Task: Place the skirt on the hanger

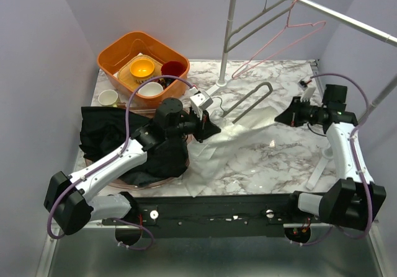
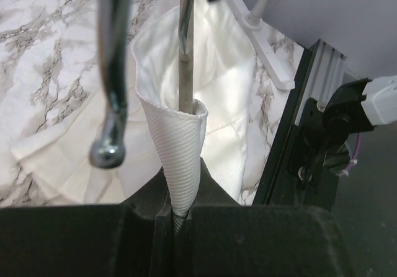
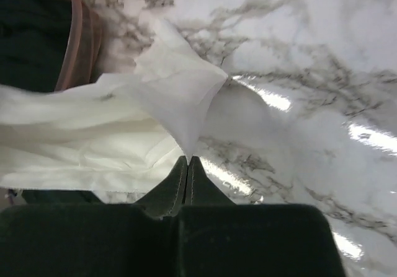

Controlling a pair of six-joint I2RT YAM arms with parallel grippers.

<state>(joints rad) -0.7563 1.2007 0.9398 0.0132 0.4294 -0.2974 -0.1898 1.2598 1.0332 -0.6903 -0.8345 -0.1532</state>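
The white skirt (image 1: 239, 142) lies stretched over the marble table between both grippers. My left gripper (image 1: 214, 128) is shut on a fold of its waistband (image 2: 180, 147). My left gripper also shows in the left wrist view (image 2: 177, 196). A silver metal hanger (image 1: 249, 102) is up at the skirt's waistband. In the left wrist view one hanger rod (image 2: 185, 72) enters the waistband fold. A second rod with a ball tip (image 2: 107, 152) hangs beside it, outside the cloth. My right gripper (image 1: 281, 117) is shut on a skirt corner (image 3: 180, 97), pinched at the tips (image 3: 188, 160).
An orange basin (image 1: 111, 57) with bowls stands at the back left. A black garment (image 1: 102, 134) lies in a pink-rimmed tray at the left. A rack pole (image 1: 227, 35) and its rail carry a pink hanger (image 1: 291, 32) and a grey hanger (image 1: 263, 13).
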